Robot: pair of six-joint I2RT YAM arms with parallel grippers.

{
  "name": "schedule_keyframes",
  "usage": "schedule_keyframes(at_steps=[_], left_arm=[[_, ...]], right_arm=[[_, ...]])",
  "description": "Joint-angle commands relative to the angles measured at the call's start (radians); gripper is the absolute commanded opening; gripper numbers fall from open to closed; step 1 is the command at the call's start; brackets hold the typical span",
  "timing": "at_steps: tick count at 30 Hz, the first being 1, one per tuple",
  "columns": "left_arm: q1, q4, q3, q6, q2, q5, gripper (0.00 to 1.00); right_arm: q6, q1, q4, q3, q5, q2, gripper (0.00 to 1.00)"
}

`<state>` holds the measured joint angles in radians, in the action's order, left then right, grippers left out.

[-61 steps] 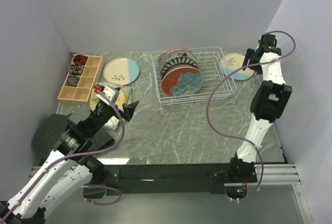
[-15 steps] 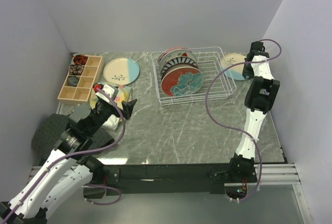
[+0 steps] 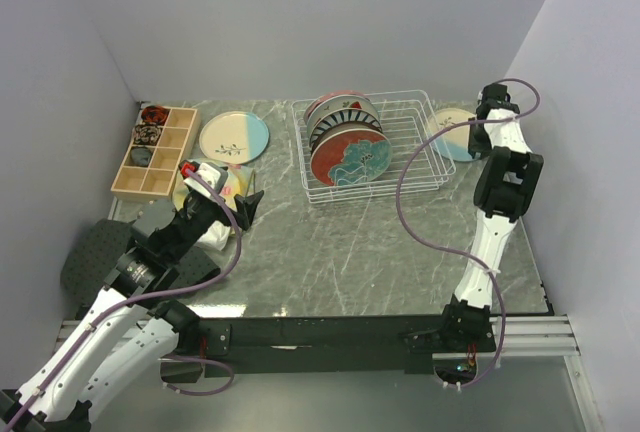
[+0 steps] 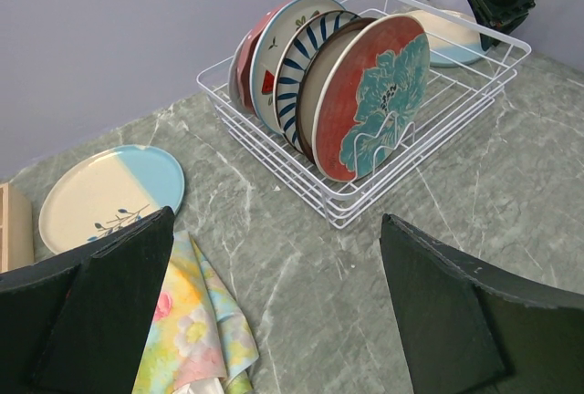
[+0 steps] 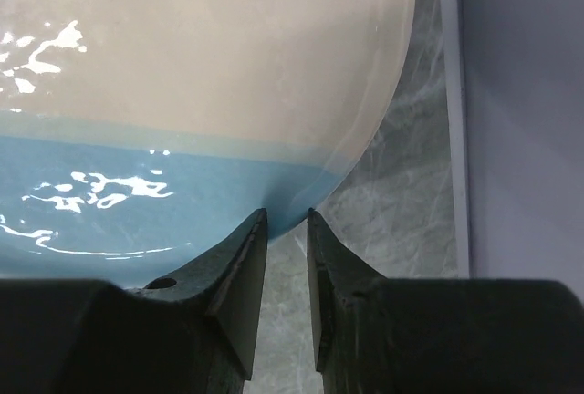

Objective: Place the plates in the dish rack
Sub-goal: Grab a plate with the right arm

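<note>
Left gripper (image 4: pixel 276 222): fingers wide apart, holding nothing; high over the near-left of the table (image 3: pixel 340 252), well above the cloth (image 4: pixel 196 321).
Right gripper (image 5: pixel 285 219): fingers nearly together, with a narrow gap, their tips flanking the rim of the right plate (image 5: pixel 182 66); cannot tell whether they pinch it.
Right plate: cream and blue, far right, just beside the rack's (image 4: pixel 274 152) right side; contact with the wires cannot be told.
Racked plates (image 4: pixel 379 93): several standing upright in a row in the rack's left half, the red floral one nearest.
Left plate (image 3: pixel 233 137): cream and blue, flat on the table between the box (image 3: pixel 155 152) and the rack.
Rack: far centre; its right half holds no plates.
</note>
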<state>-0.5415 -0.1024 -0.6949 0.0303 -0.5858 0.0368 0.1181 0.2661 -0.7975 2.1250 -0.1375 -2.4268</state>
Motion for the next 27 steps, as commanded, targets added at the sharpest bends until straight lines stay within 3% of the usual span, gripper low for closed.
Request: schedule_keyframes(at_steps=[1,12,27], left_arm=[[0.006,0.015,-0.002,-0.009,0.011,0.009,0.99],[0.006,0.015,-0.003,-0.007,0.011,0.006,0.99],[0.008,0.015,-0.002,-0.004,0.004,-0.008,0.99]], right_arm=[[0.048,0.012,-0.121,-0.085,0.018,0.044,0.29],[0.135,0.039,0.029,-0.546,-0.007,0.29,0.29],[0.311,0.111,0.159,-1.042,-0.011,0.618,0.29]])
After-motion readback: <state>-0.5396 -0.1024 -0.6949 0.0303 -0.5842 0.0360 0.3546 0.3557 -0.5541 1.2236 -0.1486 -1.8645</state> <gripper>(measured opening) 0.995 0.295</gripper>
